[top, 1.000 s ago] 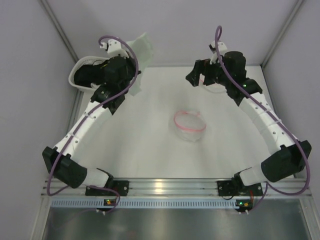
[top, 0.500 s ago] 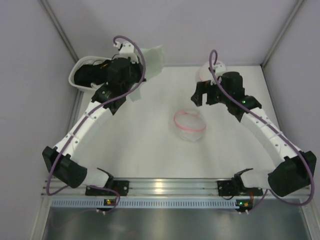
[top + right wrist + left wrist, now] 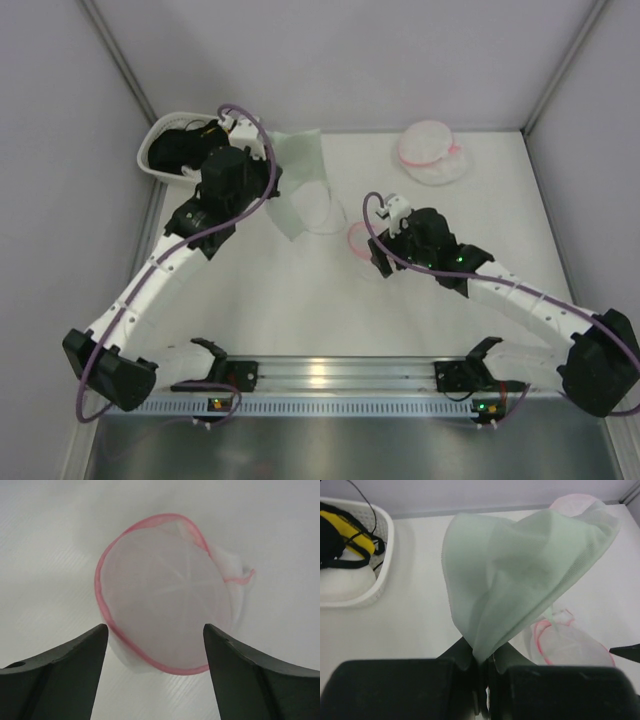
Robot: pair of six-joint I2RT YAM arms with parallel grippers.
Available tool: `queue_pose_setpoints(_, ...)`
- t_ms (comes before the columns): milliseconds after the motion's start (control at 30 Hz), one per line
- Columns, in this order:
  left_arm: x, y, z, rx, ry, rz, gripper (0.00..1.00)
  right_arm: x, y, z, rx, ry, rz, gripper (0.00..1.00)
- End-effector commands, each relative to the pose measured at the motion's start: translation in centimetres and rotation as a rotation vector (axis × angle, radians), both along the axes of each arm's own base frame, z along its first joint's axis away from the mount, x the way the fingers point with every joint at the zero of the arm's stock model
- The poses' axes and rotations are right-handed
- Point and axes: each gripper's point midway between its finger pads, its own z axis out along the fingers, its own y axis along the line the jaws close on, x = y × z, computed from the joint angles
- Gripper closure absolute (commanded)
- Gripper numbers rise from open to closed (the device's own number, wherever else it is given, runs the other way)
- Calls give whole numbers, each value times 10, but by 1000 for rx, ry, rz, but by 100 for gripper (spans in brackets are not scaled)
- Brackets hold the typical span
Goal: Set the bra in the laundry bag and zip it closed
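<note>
My left gripper [image 3: 482,662] is shut on a corner of the bra [image 3: 520,570], a pale soft fabric piece that hangs spread out above the table. From above, the bra [image 3: 300,165] hangs left of the middle, beside the left gripper [image 3: 268,188]. The laundry bag [image 3: 165,595] lies open on the table, its pink zipper rim facing up. My right gripper [image 3: 155,632] hovers just over its near rim, open, with nothing between the fingers. In the top view the right gripper [image 3: 372,250] covers most of the laundry bag [image 3: 355,238].
A white plastic basket [image 3: 160,135] stands at the back left, with a black and yellow tangle [image 3: 342,540] inside. Another pink-rimmed mesh pouch [image 3: 428,152] lies at the back right. Grey walls close in the table on three sides.
The right arm swung from the back right down to the laundry bag in the middle, its jaws narrowing slightly. The left arm carried the bra toward the front.
</note>
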Motion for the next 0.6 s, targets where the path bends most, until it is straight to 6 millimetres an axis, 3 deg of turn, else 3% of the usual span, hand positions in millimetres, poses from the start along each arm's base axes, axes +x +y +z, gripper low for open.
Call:
queue_pose_setpoints(0,-14,26,7,-45,-28,107,100,27,2,31,11,-176,-68,23)
queue_pose_setpoints(33,-20,29,12,-55,-43,107,100,29,3,28,-1,-172,-70,27)
queue_pose_setpoints(67,-22,32,10,-56,-42,118,100,29,6,26,-3,-168,-58,38)
queue_pose_setpoints(133,-26,44,7,-52,-50,171,100,26,16,18,-2,-147,-3,43)
queue_pose_setpoints(267,-26,60,6,-19,-57,239,100,20,27,12,-1,-114,43,38)
queue_pose_setpoints(433,-22,62,-1,-4,-41,253,100,19,28,43,50,-169,26,30)
queue_pose_setpoints(567,-19,58,-5,2,-28,239,100,18,25,56,28,-168,27,30)
